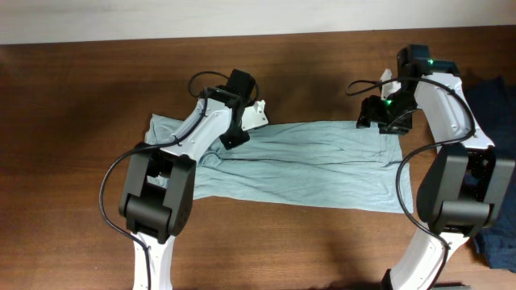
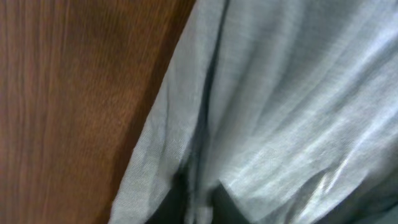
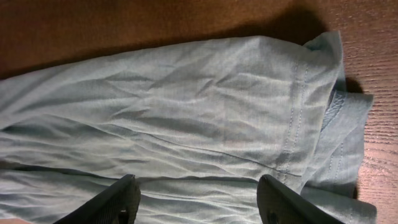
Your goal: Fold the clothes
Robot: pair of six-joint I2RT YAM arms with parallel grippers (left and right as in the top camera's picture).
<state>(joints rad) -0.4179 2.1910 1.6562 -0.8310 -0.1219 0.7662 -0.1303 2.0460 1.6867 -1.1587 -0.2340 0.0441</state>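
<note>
Looking at it biggest to smallest: the wooden table (image 1: 72, 161), and across the middle of it the pale grey-blue T-shirt (image 1: 322, 173), laid out as a long wrinkly band running between my two arms. A dark navy garment (image 1: 493, 101) sits off at the right edge, apart from the shirt, and it's not my job.

My left pincer (image 2: 198, 210) is at the far edge of the shirt near its left end. In the wrist view the jaws look clamped on a thin ridge of the fabric, with creases fanning away from the pinch. My right pincer (image 3: 202, 202) is over the far right corner with its fingers (image 3: 118, 199) wide apart and nothing between them. The stitched hem (image 3: 297, 118) is just off to one side, and there looks to be more than one layer at that end.

What bugs me is that only one side has a grip. If the left pulls or lifts while the right holds nothing, the shirt drags skewed, bunches up on the left and the fold comes out crooked. The fabric is thin too, so the right could close on the top layer only, or miss the hem, and leave the lower layer flat on the table. That skinny ridge in the left could also slip out under tension.
</note>
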